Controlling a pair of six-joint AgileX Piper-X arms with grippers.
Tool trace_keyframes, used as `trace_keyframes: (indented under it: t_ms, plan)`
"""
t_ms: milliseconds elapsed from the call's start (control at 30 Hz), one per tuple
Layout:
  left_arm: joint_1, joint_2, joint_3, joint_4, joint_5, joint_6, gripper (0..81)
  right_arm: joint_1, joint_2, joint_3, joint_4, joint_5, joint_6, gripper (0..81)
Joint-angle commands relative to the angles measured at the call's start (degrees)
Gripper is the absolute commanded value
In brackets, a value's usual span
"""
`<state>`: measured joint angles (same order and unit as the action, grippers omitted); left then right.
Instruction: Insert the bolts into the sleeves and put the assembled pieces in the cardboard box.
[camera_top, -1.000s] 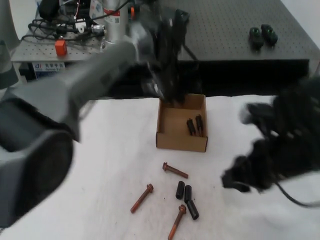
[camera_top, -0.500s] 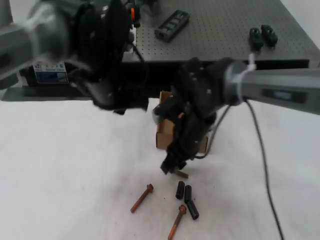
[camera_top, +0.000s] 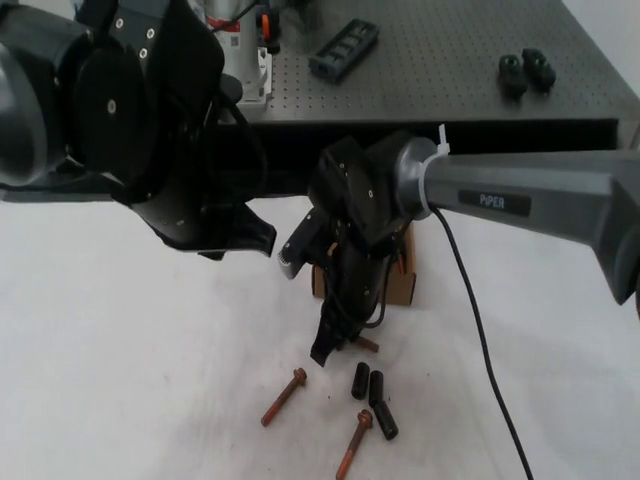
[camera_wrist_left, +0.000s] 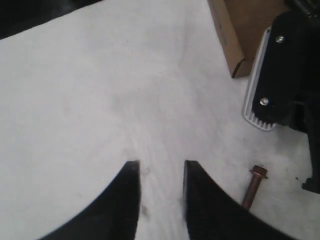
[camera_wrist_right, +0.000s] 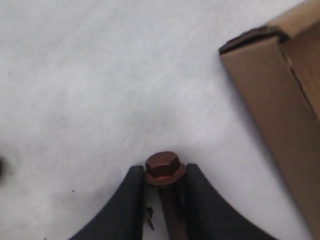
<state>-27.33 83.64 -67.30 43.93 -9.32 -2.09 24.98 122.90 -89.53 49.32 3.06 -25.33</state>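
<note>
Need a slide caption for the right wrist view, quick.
Right gripper clasps a copper-coloured hex-head bolt on the white cloth, beside the brown cardboard box.

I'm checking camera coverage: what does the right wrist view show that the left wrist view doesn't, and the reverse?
Right wrist, not left: the right gripper closed on a bolt. Left wrist, not right: the open left gripper over the white cloth, a loose bolt lying on it, and the right arm's black housing. Both: the cardboard box corner on that cloth.
</note>
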Motion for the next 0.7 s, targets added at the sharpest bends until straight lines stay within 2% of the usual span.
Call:
trace_keyframes:
  t_ms: [0,67,100,233,267,333,500,567,667]
  plan:
    - [-0.02,-0.66,0.04,-0.29,7.21,1.3,22.1,-0.15,0.96,-0.12,1.89,1.49,-0.59,0.2]
    - [-0.02,-0.66,0.04,-0.29,8.56,1.3,22.1,-0.27,0.96,-0.12,2.39,1.21,-0.59,1.9]
    - [-0.02,-0.66,0.04,-0.29,8.67,1.3,22.1,-0.27,0.96,-0.12,2.73,0.9,-0.59,6.1]
    - [-0.02,-0.66,0.04,-0.29,8.67,1.3,22.1,-0.27,0.96,-0.12,4.05,-1.06,0.07,32.8]
    - [-0.02,-0.66,0.04,-0.29,8.67,1.3,22.1,-0.27,0.96,-0.12,4.44,-1.06,0.06,35.1]
    - [-0.02,-0.66,0.04,-0.29,8.67,1.3,22.1,-0.27,0.96,0.06,5.13,-1.06,0.26,31.2]
    - [-0.02,-0.66,0.04,-0.17,8.66,1.3,22.1,-0.41,1.44,0.02,5.95,-0.49,0.25,12.4]
    - [-0.02,-0.66,0.04,-0.17,8.66,1.3,22.1,-0.41,1.42,0.02,5.72,0.01,0.25,2.2]
    - [-0.02,-0.66,0.04,-0.17,8.97,1.3,22.1,-0.66,1.42,0.02,5.72,0.66,0.16,4.5]
